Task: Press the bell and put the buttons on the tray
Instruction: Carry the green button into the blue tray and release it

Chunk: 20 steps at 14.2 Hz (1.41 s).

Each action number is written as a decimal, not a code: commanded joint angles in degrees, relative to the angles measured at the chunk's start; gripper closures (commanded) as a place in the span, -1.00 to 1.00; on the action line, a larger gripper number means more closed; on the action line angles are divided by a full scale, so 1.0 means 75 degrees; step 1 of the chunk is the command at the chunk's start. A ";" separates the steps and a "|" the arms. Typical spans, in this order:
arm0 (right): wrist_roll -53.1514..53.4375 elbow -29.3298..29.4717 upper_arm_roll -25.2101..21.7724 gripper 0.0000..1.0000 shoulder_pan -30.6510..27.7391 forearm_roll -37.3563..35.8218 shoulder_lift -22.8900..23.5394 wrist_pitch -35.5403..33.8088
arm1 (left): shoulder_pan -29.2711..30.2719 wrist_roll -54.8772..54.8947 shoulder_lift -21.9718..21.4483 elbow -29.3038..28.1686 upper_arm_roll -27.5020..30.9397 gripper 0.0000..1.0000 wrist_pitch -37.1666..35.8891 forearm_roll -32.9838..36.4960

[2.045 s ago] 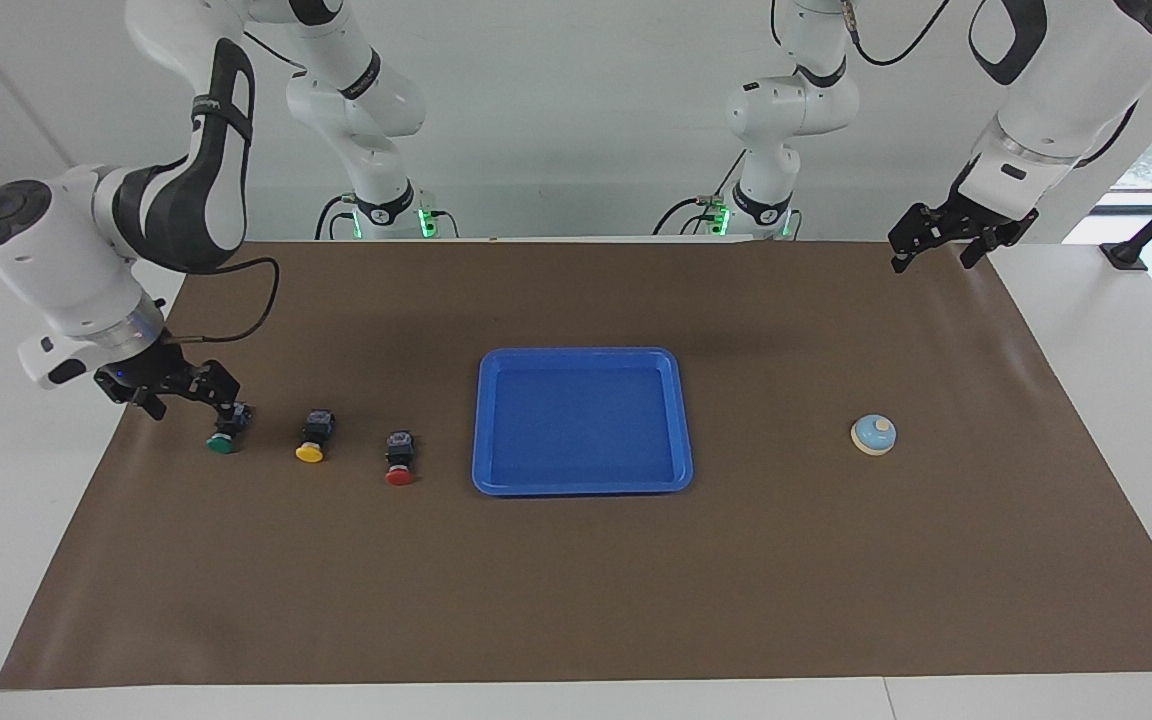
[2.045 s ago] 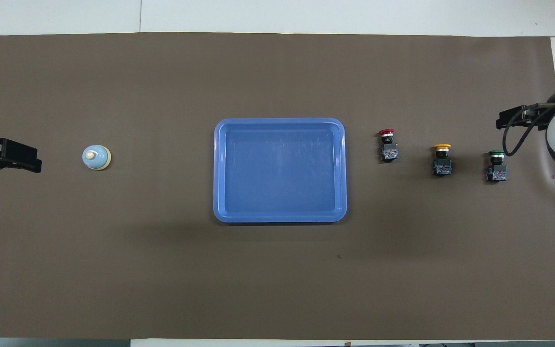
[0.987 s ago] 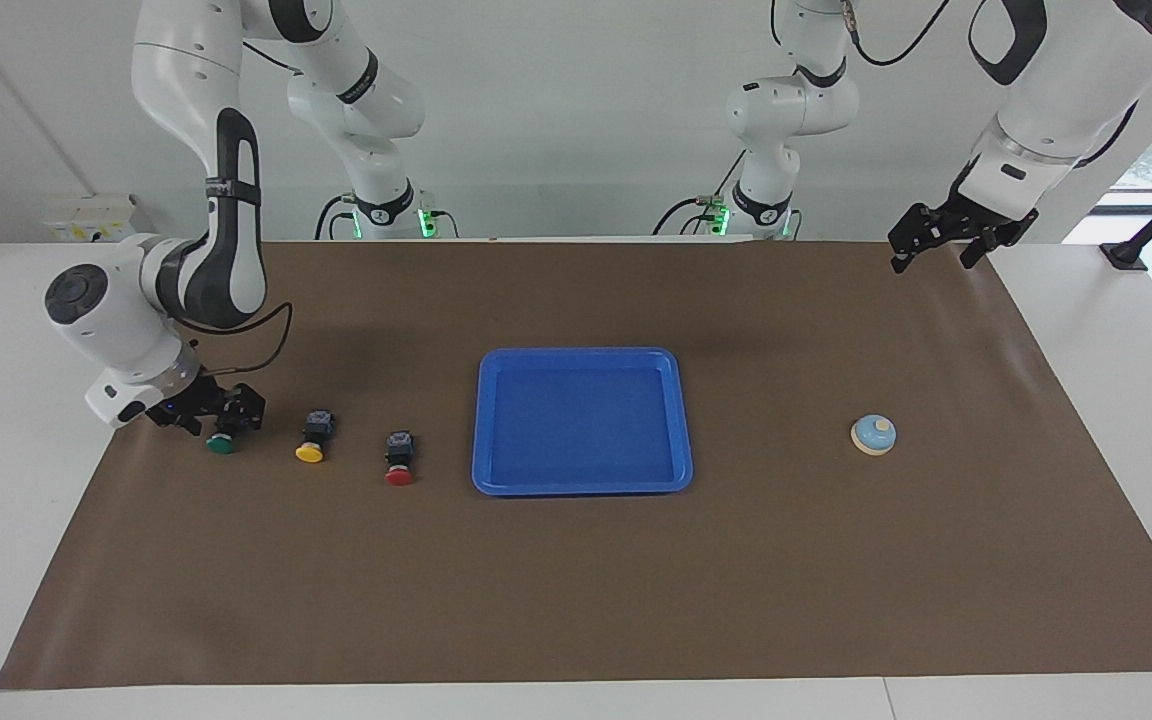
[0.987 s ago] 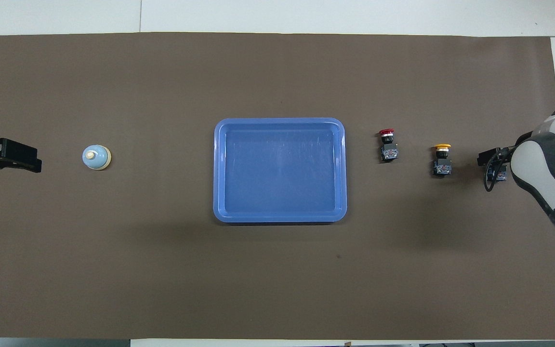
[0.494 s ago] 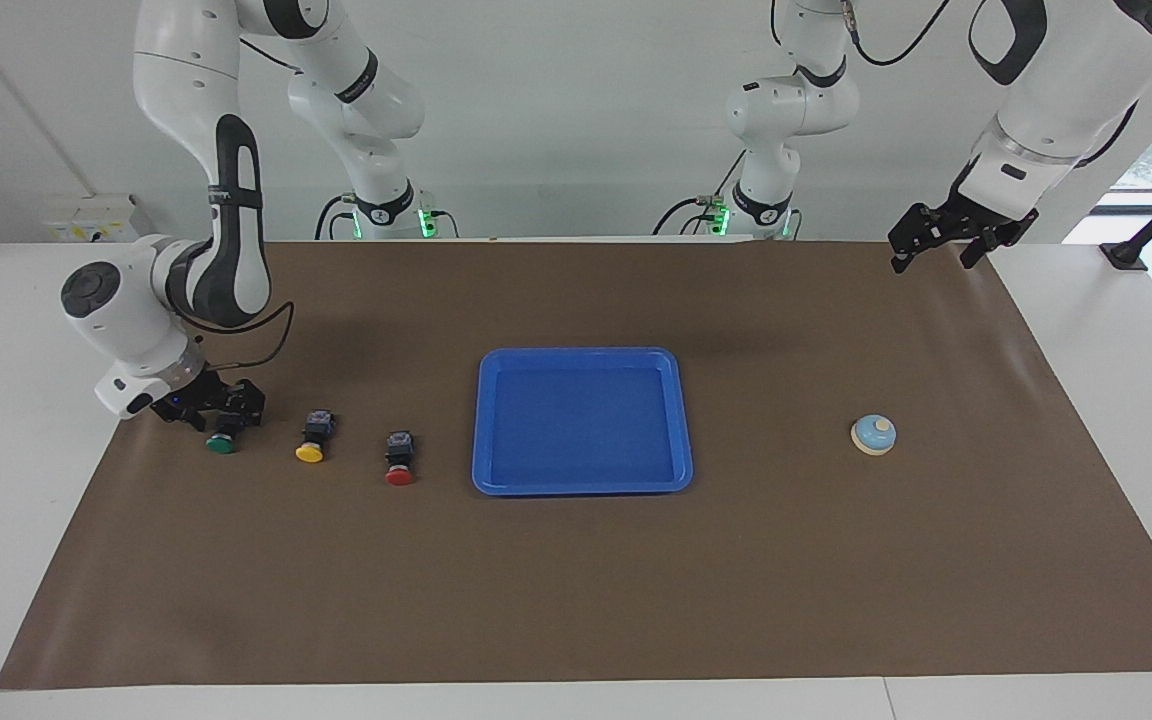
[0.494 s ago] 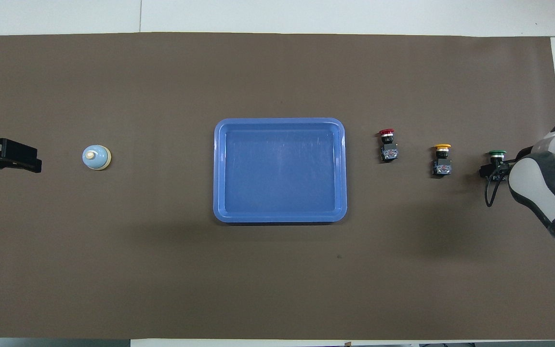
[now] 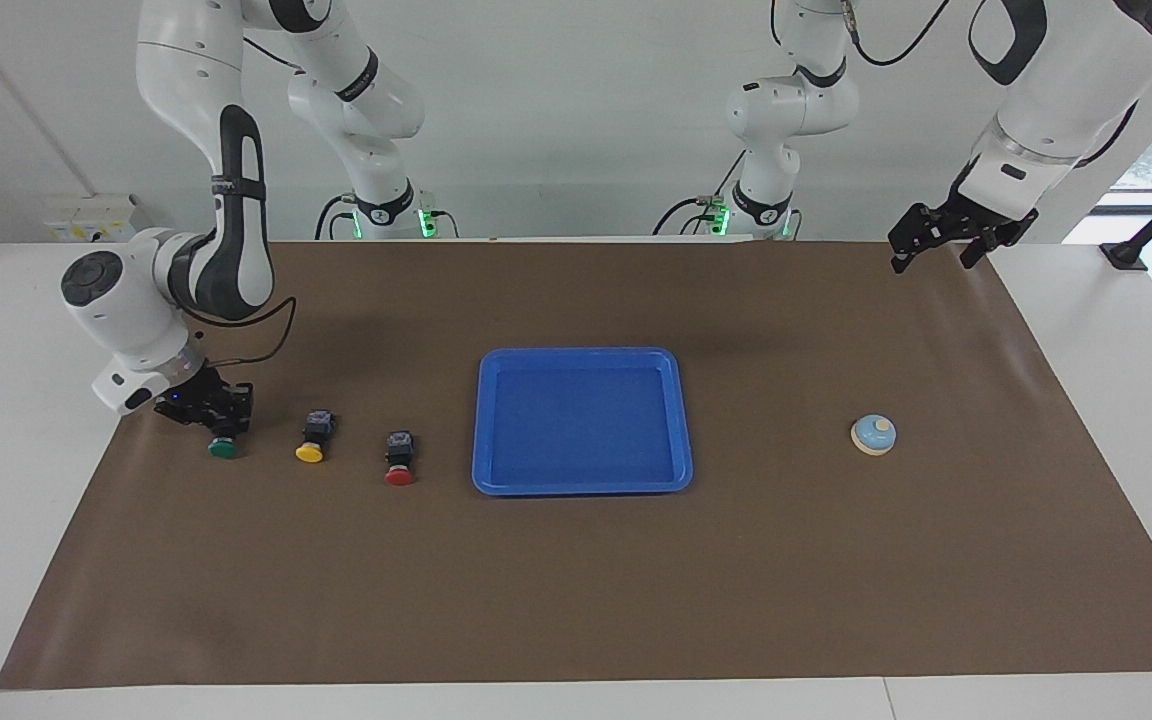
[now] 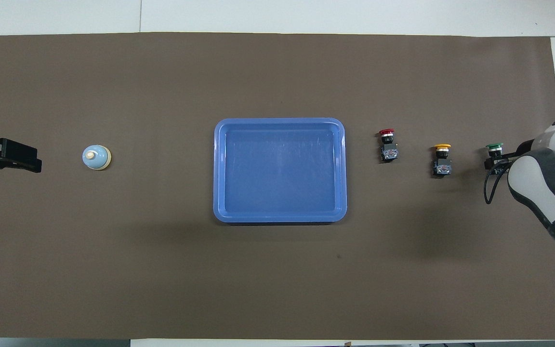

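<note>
The right gripper (image 7: 219, 412) is low over the brown mat (image 7: 576, 580) at the right arm's end of the table, its fingers pinched on the black body of the green button (image 7: 223, 446), whose round cap sticks out from under the gripper on the side away from the robots. In the overhead view the arm's white and grey wrist covers most of that button's body, so only the green cap (image 8: 494, 145) and a bit of black show. Just beside it, toward the middle of the table, the yellow button (image 7: 311, 441) lies on the mat, and next in the same row lies the red button (image 7: 399, 462), each with its cap pointing away from the robots. The blue tray (image 7: 485, 420) sits at the middle of the mat with nothing in it, close to the red button but apart from it. Well apart from the tray, toward the left arm's end, the light-blue bell (image 7: 874, 434) stands upright on its cream base ring. The left gripper (image 7: 939, 243) waits in the air over the middle of the mat's short end on the left arm's side, its fingers spread and holding nothing.
</note>
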 commanded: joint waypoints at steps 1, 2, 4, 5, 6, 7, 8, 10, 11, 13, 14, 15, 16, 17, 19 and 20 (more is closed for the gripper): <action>0.1098 0.0687 0.0043 1.00 0.0782 0.0123 -0.0156 -0.0812 | 0.0023 -0.0006 -0.0145 -0.0135 0.0014 -1.00 0.0051 0.0034; 0.1719 0.0922 0.0043 1.00 0.1156 0.0112 -0.0133 -0.1082 | 0.0023 -0.0006 -0.0145 -0.0135 0.0014 -1.00 0.0051 0.0034; 0.3311 0.1333 0.0043 1.00 0.2174 0.0018 -0.0074 -0.1447 | 0.0023 -0.0006 -0.0145 -0.0135 0.0014 -1.00 0.0051 0.0034; 0.4131 0.1509 0.0032 1.00 0.2771 0.0006 -0.0051 -0.1529 | 0.0023 -0.0006 -0.0145 -0.0135 0.0014 -1.00 0.0051 0.0034; 0.4673 0.1777 0.0031 1.00 0.3194 0.0006 -0.0004 -0.1809 | 0.0023 -0.0006 -0.0145 -0.0135 0.0014 -1.00 0.0051 0.0034; 0.5177 0.2163 0.0031 1.00 0.3570 0.0006 0.0136 -0.2113 | 0.0023 -0.0006 -0.0145 -0.0135 0.0014 -1.00 0.0051 0.0034; 0.5774 0.2503 0.0031 1.00 0.3991 0.0018 0.0276 -0.2302 | 0.0023 -0.0006 -0.0145 -0.0135 0.0014 -1.00 0.0051 0.0046; 0.6702 0.3043 0.0031 1.00 0.4684 0.0030 0.0756 -0.2315 | 0.0023 -0.0006 -0.0133 -0.0135 0.0014 -1.00 0.0051 0.0034; 0.7019 0.3312 0.0031 1.00 0.4896 0.0018 0.1025 -0.2281 | 0.0023 -0.0006 -0.0133 -0.0135 0.0014 -1.00 0.0051 0.0034; 0.7232 0.3350 0.0031 1.00 0.5073 -0.0040 0.1343 -0.1978 | 0.0023 -0.0006 -0.0133 -0.0135 0.0014 -1.00 0.0051 0.0046; 0.7244 0.3257 0.0031 1.00 0.5097 -0.0041 0.1414 -0.1744 | 0.0023 -0.0006 -0.0133 -0.0135 0.0014 -1.00 0.0051 0.0046; 0.7291 0.3210 0.0031 0.98 0.5120 -0.0041 0.1519 -0.1625 | 0.0023 -0.0006 -0.0145 -0.0135 0.0014 -1.00 0.0051 0.0046; 0.7465 0.3198 0.0031 0.96 0.5132 -0.0052 0.1590 -0.1578 | 0.0023 -0.0006 -0.0145 -0.0135 0.0014 -1.00 0.0051 0.0034; 0.7560 0.3140 0.0043 0.85 0.5144 -0.0076 0.1613 -0.1450 | 0.0023 -0.0006 -0.0145 -0.0135 0.0014 -1.00 0.0051 0.0046; 0.7573 0.2918 0.0043 0.41 0.5203 -0.0076 0.1614 -0.1157 | 0.0023 -0.0006 -0.0145 -0.0135 0.0014 -1.00 0.0051 0.0046; 0.7584 0.2789 0.0032 0.37 0.5203 -0.0076 0.1602 -0.0993 | 0.0023 -0.0006 -0.0145 -0.0135 0.0014 -1.00 0.0051 0.0034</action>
